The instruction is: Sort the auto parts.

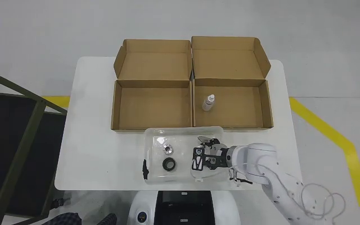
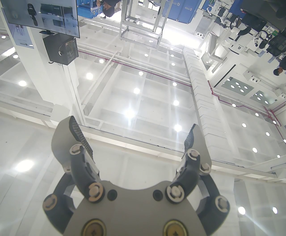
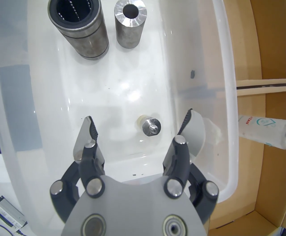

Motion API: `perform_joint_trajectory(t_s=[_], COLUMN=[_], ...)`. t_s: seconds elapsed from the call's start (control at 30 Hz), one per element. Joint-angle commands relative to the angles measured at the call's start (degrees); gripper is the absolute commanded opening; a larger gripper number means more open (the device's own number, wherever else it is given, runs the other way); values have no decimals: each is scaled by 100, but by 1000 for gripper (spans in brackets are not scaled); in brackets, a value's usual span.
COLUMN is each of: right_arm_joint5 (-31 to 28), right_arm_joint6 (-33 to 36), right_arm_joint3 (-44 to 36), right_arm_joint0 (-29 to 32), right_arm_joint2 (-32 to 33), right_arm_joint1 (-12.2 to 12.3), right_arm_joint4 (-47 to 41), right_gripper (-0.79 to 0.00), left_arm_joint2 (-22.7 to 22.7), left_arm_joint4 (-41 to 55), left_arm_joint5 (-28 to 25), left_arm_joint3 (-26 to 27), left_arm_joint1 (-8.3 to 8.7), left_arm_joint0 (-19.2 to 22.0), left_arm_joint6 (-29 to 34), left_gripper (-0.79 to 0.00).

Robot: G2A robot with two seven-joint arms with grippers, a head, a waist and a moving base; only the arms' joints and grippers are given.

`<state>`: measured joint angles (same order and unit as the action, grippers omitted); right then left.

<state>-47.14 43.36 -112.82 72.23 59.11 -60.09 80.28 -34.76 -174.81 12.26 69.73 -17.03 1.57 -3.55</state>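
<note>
Finely ribbed tool (image 3: 139, 122) — round metal stud (image 3: 151, 127) between

Red and teal print on the label of the bottle (image 3: 261, 131), cut off, not readable. Small print on wall screen (image 2: 42, 15) and blue panels (image 2: 185, 10), illegible.

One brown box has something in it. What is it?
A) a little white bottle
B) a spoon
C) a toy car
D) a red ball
A: a small white bottle stands on the floor of one cardboard box, close to the wall next to the other box.
</note>
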Motion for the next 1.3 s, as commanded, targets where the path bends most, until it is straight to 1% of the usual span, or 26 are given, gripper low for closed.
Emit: perform_joint_trajectory(t_s=[0.0, 0.13, 0.23, 0.27, 0.33, 0.5, 0.6, 0.67, 0.7, 0.77, 1.0, 1.27], right_arm_joint5=[33, 106, 155, 167, 199, 297, 358, 380, 397, 406, 363, 315], right_arm_joint6=[19, 90, 124, 139, 185, 251, 257, 258, 252, 240, 170, -359], right_arm_joint3=[19, 60, 88, 91, 98, 126, 150, 171, 181, 189, 37, -178], right_arm_joint0=[-31, -95, -134, -148, -170, -229, -263, -287, -296, -315, -328, -212], right_arm_joint2=[-41, -127, -186, -206, -253, -347, -387, -410, -418, -437, -433, -262], right_arm_joint1=[-5, -13, -20, -22, -27, -42, -51, -56, -59, -65, -69, -45], right_arm_joint4=[36, 173, 259, 297, 384, 552, 650, 697, 706, 723, 640, 286], right_gripper=[-231, -302, -394, -397, -431, -456, -514, -588, -643, -785, -785, -785], left_arm_joint2=[0, 0, 0, 0, 0, 0, 0, 0, 0, 0, 0, 0], left_arm_joint4=[0, 0, 0, 0, 0, 0, 0, 0, 0, 0, 0, 0], left_arm_joint5=[0, 0, 0, 0, 0, 0, 0, 0, 0, 0, 0, 0], left_arm_joint3=[0, 0, 0, 0, 0, 0, 0, 0, 0, 0, 0, 0], left_arm_joint1=[0, 0, 0, 0, 0, 0, 0, 0, 0, 0, 0, 0], left_arm_joint0=[0, 0, 0, 0, 0, 0, 0, 0, 0, 0, 0, 0], left_arm_joint6=[0, 0, 0, 0, 0, 0, 0, 0, 0, 0, 0, 0], left_gripper=[0, 0, 0, 0, 0, 0, 0, 0, 0, 0, 0, 0])
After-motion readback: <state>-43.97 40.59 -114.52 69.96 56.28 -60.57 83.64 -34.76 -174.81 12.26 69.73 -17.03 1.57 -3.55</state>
